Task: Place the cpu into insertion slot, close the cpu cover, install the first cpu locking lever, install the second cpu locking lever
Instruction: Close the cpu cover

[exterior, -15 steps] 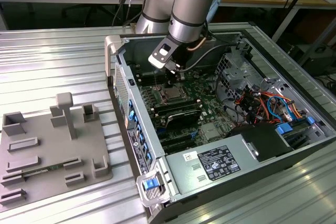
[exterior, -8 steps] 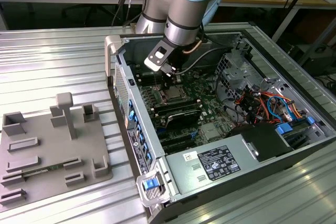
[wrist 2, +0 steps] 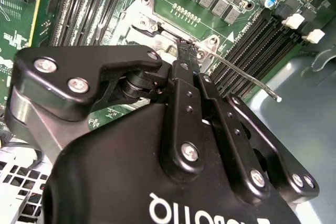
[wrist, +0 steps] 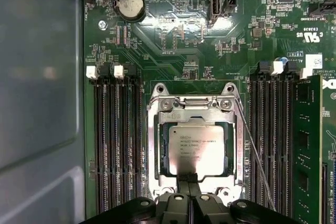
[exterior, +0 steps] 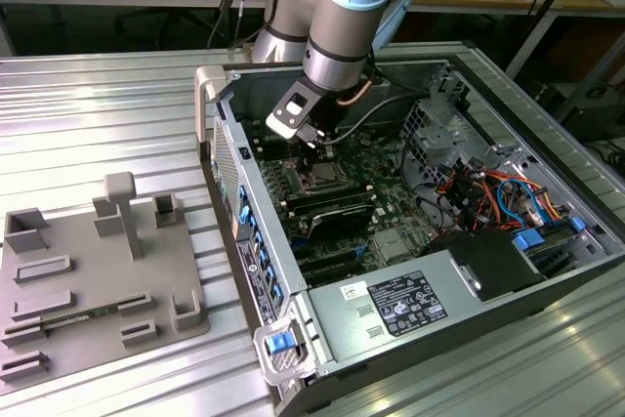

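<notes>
Grey fixture tray (exterior: 98,290) sits on the tabletop (exterior: 98,114), well away from the fingers on the exterior view's left; you can ignore it. Your gripper (exterior: 314,136) is down inside the open computer case (exterior: 244,212), low over the board.

In the first wrist view the fingers (wrist: 182,187) are pressed together and narrow, with nothing visible between them. Their tips sit at the near edge of the cpu cover (wrist: 197,109). A bank of black memory slots (wrist: 113,145) runs beside the socket, apart from the fingers.

The cpu (wrist: 197,148) lies flat in the insertion slot (wrist: 164,150), silver face up, just ahead of the fingertips. The cover looks folded down around it, framing it.

On the far side of the socket, a thin wire locking lever (wrist: 253,148) angles away from the cover. Its free end looks unlatched.

Handling, as a judgement:
- **Cpu:** it is light, thin, stiff and fragile. Touch its edges only, and don't drag it over the pin grid.
- **Cover:** it is stiff sheet metal, so press on the rim and not through the cut-out.
- **Lever:** it is springy, smooth wire and likely to slip. Take it near its bent free end.
</notes>
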Motion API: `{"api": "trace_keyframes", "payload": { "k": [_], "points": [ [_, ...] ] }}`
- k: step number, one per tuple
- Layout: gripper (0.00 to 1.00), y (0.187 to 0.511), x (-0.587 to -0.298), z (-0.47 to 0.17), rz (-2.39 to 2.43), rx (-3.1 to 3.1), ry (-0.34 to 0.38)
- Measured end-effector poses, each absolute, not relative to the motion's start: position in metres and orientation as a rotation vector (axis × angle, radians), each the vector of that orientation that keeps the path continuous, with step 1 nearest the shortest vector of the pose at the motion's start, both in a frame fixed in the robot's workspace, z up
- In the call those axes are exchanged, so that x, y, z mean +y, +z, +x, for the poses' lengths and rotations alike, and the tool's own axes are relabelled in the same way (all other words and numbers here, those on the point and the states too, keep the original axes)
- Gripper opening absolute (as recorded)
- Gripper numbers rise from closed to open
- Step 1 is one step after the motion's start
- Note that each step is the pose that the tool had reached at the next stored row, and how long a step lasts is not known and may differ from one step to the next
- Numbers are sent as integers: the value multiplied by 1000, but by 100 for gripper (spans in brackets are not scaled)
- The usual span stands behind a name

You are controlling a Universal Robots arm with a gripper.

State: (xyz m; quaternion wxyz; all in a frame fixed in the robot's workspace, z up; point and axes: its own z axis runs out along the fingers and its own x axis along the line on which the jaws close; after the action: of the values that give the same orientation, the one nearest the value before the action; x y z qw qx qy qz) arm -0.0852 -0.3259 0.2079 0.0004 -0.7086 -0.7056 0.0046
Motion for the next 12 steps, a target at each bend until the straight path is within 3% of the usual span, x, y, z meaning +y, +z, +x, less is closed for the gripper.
{"api": "trace_keyframes", "payload": {
  "k": [12],
  "points": [
    [11,210,-326,-79,-2221,-2228,23]
  ]
}}
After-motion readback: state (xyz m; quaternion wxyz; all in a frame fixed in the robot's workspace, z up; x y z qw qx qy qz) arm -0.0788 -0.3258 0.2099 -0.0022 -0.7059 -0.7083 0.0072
